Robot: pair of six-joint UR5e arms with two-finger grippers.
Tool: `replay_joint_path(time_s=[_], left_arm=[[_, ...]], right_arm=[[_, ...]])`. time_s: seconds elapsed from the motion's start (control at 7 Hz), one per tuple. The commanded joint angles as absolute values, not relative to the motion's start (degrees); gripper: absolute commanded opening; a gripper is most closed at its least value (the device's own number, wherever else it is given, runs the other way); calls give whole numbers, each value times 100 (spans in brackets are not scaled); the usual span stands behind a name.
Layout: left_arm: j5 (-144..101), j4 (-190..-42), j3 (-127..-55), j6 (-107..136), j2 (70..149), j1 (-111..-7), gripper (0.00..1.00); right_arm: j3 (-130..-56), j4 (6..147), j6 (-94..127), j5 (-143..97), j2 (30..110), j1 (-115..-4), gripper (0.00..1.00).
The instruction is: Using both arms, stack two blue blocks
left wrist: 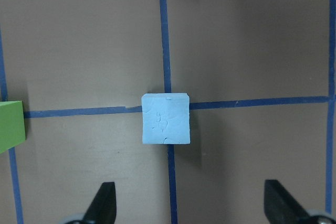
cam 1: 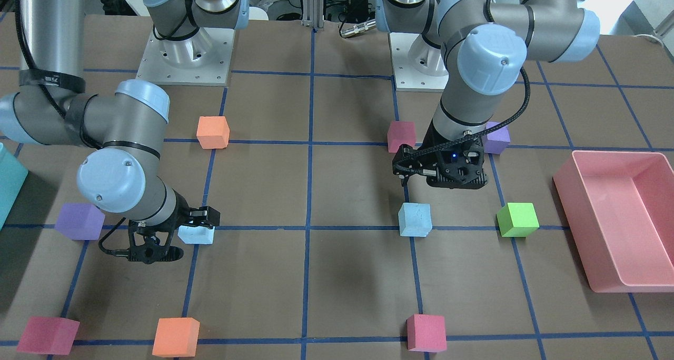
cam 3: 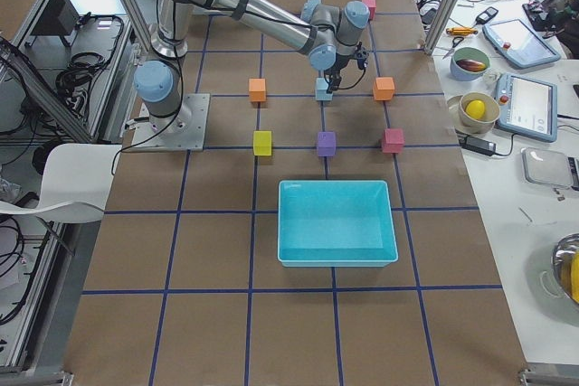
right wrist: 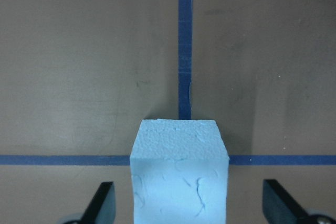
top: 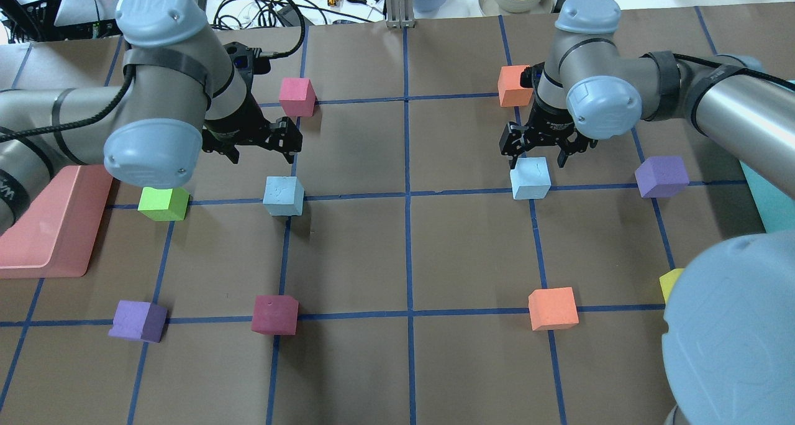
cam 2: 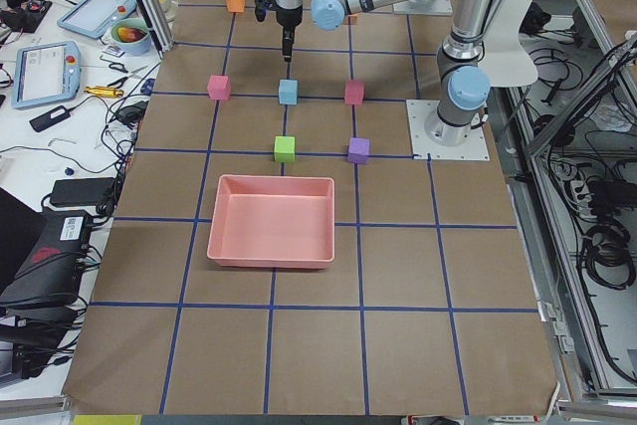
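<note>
Two pale sky-blue foam cubes sit well apart on a brown table (top: 404, 257) crossed by blue tape lines, each cube on a line crossing. A wide bare stretch of table lies between them.

The left blue cube (top: 283, 196) stands alone. The left pincer (top: 263, 151) hangs near it with its jaws spread wide, holding nothing. A lime-green foam cube (top: 163, 203) is its nearest neighbour, and a shallow pink plastic tray (top: 56, 226) lies beyond that at the table's left end.

The right blue cube (top: 530, 178) sits just below the fingers of the right pincer (top: 536, 159), which is also spread wide. A purple foam cube (top: 662, 176) lies near on the outer side, and an orange foam cube (top: 513, 84) sits beyond the arm.

The overhead view hides how close those fingers are. The right wrist view shows a clear gap on each side of the cube, so nothing is gripped. The left wrist view shows its cube ahead of the fingertips, not between them.

Only the right side view shows the whole large teal plastic bin (cam 3: 336, 221) at the table's right end. The overhead view catches just a sliver.
</note>
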State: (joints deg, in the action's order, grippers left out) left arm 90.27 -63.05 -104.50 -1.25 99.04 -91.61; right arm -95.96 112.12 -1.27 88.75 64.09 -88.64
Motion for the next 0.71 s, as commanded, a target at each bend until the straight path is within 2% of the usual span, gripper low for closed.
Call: replay_joint_path(time_s=[0.0, 0.14, 0.43, 0.57], left_arm=[[9070, -5671, -10661, -202, 10482, -9149, 100], [9070, -5669, -10661, -228, 10659, -9149, 100], [9097, -5695, -10714, -290, 10941, -9149, 100], [9079, -5695, -10723, -290, 11073, -9149, 100]], right_arm=[[-9589, 11442, -114, 8877, 6215, -8868, 100], [-9598, 11478, -123, 8877, 6205, -8868, 100], [-9598, 11470, -114, 8859, 6144, -8868, 26], [-9572, 11461, -114, 8859, 6152, -8868, 0]])
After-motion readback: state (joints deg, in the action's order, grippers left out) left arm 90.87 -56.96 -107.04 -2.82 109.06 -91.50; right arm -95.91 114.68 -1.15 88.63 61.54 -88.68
